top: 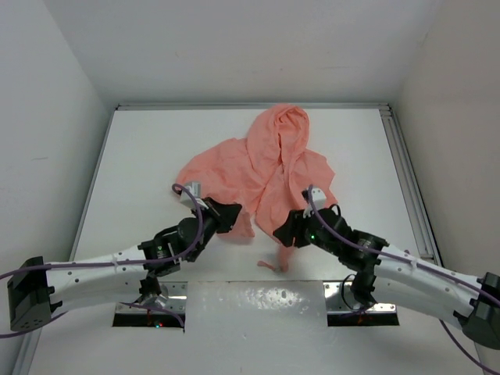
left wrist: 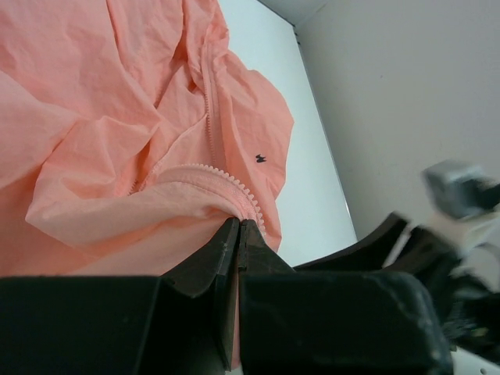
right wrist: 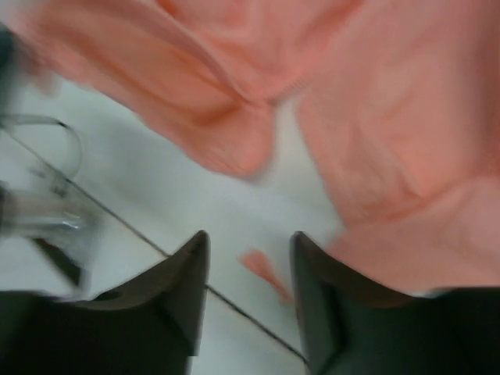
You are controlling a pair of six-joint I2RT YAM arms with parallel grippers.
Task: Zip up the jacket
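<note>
The salmon-pink thin fabric hooded jacket (top: pixel 269 164) lies crumpled in the middle of the white desk (top: pixel 141 156), with its hood toward the far edge and its lower hem near both arms. The cloth looks very light and soft, so I judge it will fold and slide instead of keeping a shape. The left gripper (left wrist: pixel 238 228) has its jaws closed fully on a fold of the front edge, right beside the row of pink zipper teeth (left wrist: pixel 234 183) (a small dark spot (left wrist: pixel 260 158) sits on the panel just beyond). The right gripper (right wrist: pixel 246 244) has its jaws apart and holds nothing; it hangs over bare desk near the hem, above a small pink strip (right wrist: pixel 264 273) too blurred to identify. The best hold, I think, is the stiffer zipper edge, not the loose cloth.
</note>
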